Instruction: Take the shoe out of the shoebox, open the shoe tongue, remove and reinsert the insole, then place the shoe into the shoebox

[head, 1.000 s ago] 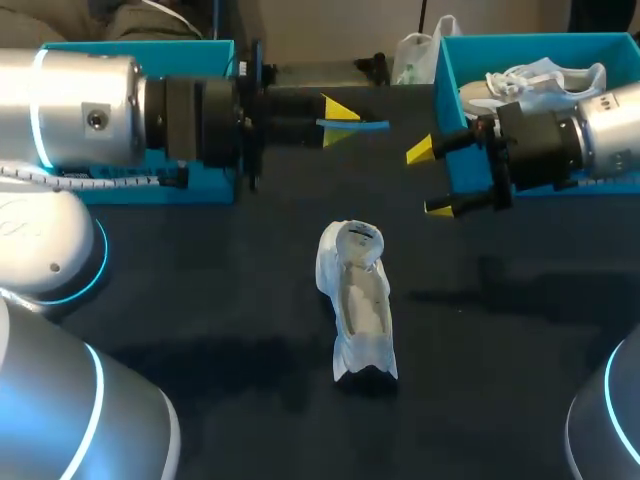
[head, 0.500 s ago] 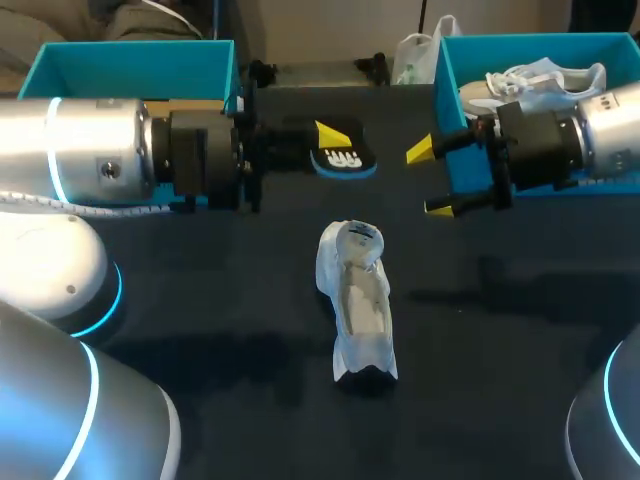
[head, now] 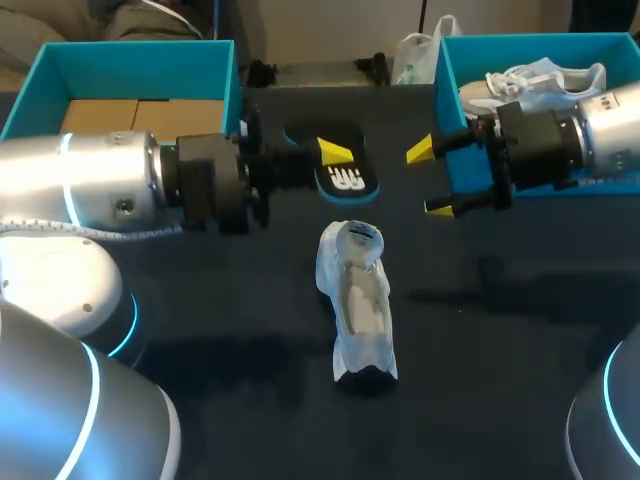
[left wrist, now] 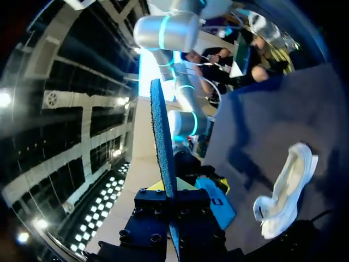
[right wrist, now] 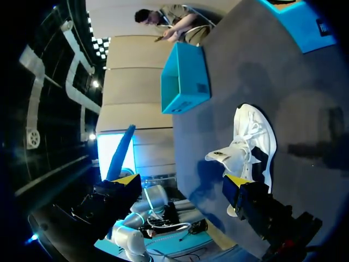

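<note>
A white shoe (head: pixel 360 300) lies mid-table with its opening up, also seen in the left wrist view (left wrist: pixel 286 191) and the right wrist view (right wrist: pixel 252 136). My left gripper (head: pixel 330 155) is shut on the black insole (head: pixel 345 180), which has a blue rim, and holds it above the table just beyond the shoe's far end. In the left wrist view the insole (left wrist: pixel 162 142) stands edge-on between the fingers of the left gripper (left wrist: pixel 172 199). My right gripper (head: pixel 432 180) hangs open and empty in front of the right shoebox (head: pixel 445 60), to the right of the insole. Its own view shows the right gripper (right wrist: pixel 182 180) spread wide.
A second white shoe (head: pixel 530 80) lies in the right teal shoebox. A teal box (head: pixel 130 55) with cardboard inside stands at the back left. A white plastic bag (head: pixel 415 55) sits at the far edge between the boxes.
My left arm has moved lower, bringing the insole down toward the shoe and turning it from edge-on to face-up. The right arm and the shoe have not moved.
</note>
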